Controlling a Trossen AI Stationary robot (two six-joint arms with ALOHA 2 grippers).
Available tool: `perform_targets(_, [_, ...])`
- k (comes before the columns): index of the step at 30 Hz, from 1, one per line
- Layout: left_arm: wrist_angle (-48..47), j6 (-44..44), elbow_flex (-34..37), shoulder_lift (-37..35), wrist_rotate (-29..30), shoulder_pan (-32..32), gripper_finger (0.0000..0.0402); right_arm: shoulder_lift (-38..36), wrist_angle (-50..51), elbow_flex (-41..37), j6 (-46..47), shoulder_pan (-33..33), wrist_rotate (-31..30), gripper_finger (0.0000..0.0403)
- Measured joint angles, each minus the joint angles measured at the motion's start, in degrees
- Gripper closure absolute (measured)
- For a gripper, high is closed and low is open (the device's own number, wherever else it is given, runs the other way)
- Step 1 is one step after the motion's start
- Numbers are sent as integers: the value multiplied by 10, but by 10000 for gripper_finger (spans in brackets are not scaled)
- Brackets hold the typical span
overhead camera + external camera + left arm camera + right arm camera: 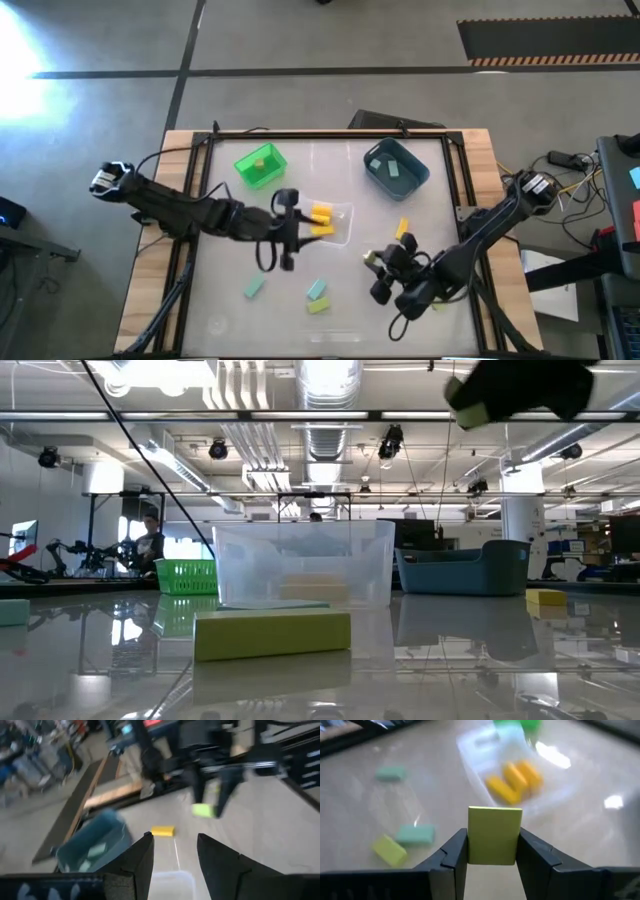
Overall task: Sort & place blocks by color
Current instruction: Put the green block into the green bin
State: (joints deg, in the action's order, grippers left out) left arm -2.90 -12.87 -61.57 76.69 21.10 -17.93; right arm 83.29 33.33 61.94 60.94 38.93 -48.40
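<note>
My right gripper (377, 262) is over the table's near right part, shut on a light green block (494, 835) and high above the table in the low view (470, 412). My left gripper (294, 228) stands open and empty beside the left end of the clear bin (340, 232), which holds yellow blocks (514, 781). Loose on the table lie a yellow block (402, 229), two pale teal blocks (254, 288) (317, 290) and a light green block (318, 306). The green bin (260, 166) and blue-grey bin (396, 167) stand at the back. My right gripper pinches the light green block by two opposite side faces (470, 840) between its two fingers. The fingers slant downward, pointing from the table's near right toward the clear bin. The block sticks out past the fingertips and is lifted clear of the table.
A green block lies in the green bin and a pale one (390, 168) in the blue-grey bin. Bare tabletop lies along the near edge. Cables and the wooden table frame (150, 290) run along both sides.
</note>
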Motion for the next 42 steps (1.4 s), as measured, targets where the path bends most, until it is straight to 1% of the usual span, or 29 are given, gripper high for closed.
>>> perform_targets(4, [22, -42, 2, 0, 9, -31, 267, -30, -132, -25, -173, -30, -2, 284])
perform_targets(5, [29, -49, 2, 0, 14, -35, 267, -37, -173, -33, -218, -39, 16, 284])
perform_targets(8, [40, -78, 2, 0, 37, -49, 267, -63, -292, -66, -331, -67, 101, 284])
perform_targets(11, [41, -104, 2, 0, 63, -68, 267, -86, -433, -116, -408, -100, 198, 284])
perform_targets(14, [42, -116, 2, 0, 92, -85, 267, -98, -587, -177, -428, -143, 312, 284])
perform_targets(17, [65, -116, 3, 7, 101, -88, 267, -93, -719, -225, -429, -186, 400, 284])
perform_targets(19, [86, -120, 6, 14, 103, -88, 267, -80, -795, -248, -422, -211, 430, 284])
perform_targets(22, [107, -152, 10, 27, 109, -88, 262, -58, -874, -265, -406, -235, 459, 284])
perform_targets(25, [122, -163, 11, 38, 110, -88, 233, -47, -901, -266, -394, -245, 470, 284])
perform_targets(28, [152, -173, 11, 52, 129, -87, 181, -44, -905, -266, -381, -250, 470, 284])
perform_targets(31, [184, -215, 12, 74, 139, -84, 122, -47, -914, -266, -362, -251, 469, 284])
perform_targets(33, [214, -250, 13, 97, 140, -81, 94, -47, -925, -266, -350, -251, 469, 284])
perform_targets(35, [259, -281, 13, 120, 139, -76, 79, -47, -926, -266, -345, -251, 469, 284])
perform_targets(37, [300, -309, 12, 139, 140, -70, 76, -47, -924, -266, -345, -251, 469, 284])
perform_targets(42, [355, -328, 12, 159, 155, -52, 75, -47, -924, -266, -344, -251, 469, 284])
